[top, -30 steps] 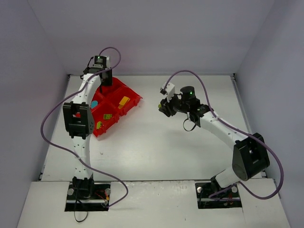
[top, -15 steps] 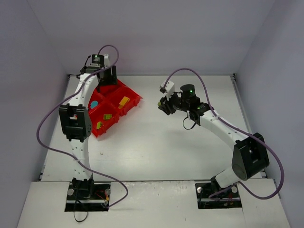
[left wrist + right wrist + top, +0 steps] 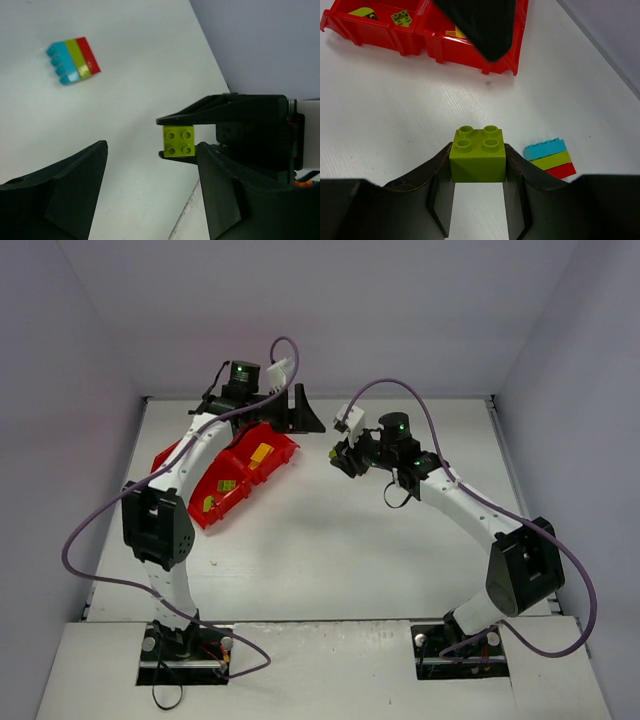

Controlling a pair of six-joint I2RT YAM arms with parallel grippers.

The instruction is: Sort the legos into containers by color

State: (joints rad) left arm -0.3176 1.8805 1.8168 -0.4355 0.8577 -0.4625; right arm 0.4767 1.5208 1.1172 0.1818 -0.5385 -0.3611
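lime brick (image 3: 478, 156) clamped in right gripper (image 3: 341, 461)

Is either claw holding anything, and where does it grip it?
The right gripper pinches the lime green brick by two opposite sides. The left gripper is open, empty.

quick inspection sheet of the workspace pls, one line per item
surface: white table, one teal, lime and red stack loose on it
job's things: red tray holds a yellow brick and lime bricks
clutter: nothing seen
grippers: left gripper open, empty; right gripper shut on a lime brick
cables: purple cables loop off both arms
surroundings: plain pale walls on three sides
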